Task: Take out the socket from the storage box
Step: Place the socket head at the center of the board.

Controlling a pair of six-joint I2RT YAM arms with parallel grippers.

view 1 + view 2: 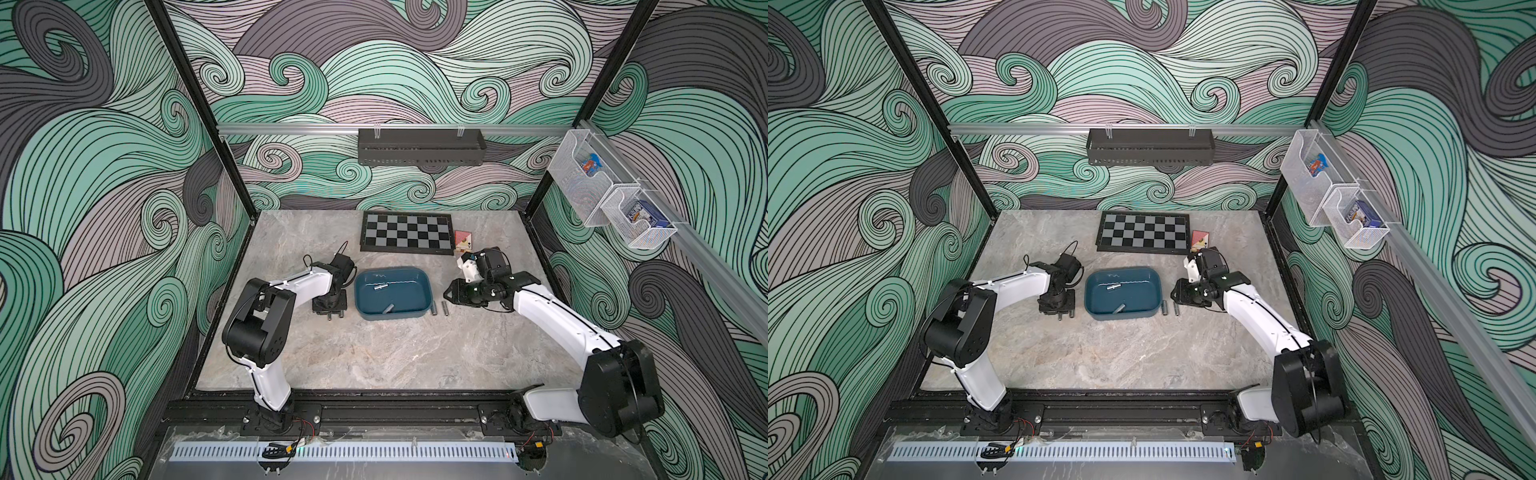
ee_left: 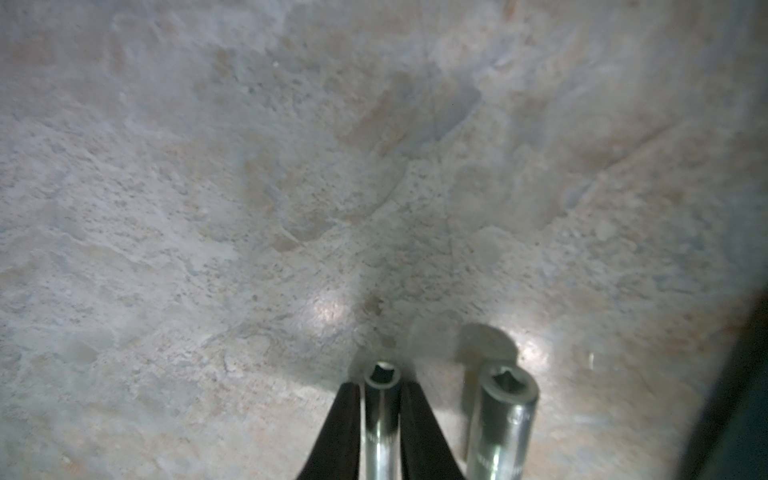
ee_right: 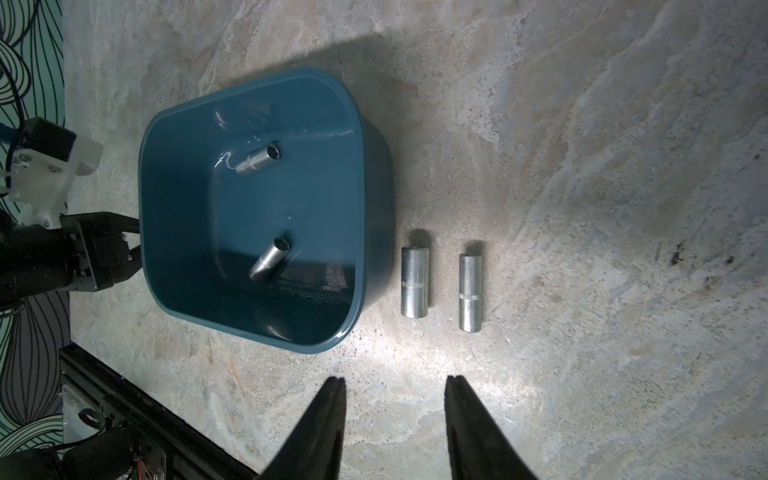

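Outside dark teal-blue plastic storage box (image 1: 390, 316), left gripper (image 2: 380, 386) flanks slim silver metal socket (image 2: 380, 428) for set-down (clamped? can't tell); right gripper (image 3: 395, 379) spread, empty.

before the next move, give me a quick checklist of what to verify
1. Left pincer gripping slim socket: cannot tell; fingers flank it closely.
2. Right pincer open, empty: ok.
3. Storage box emptied: not ok; stepped socket and plain socket lie inside.
4. Wide socket and narrower socket on table, clear of the box: ok.
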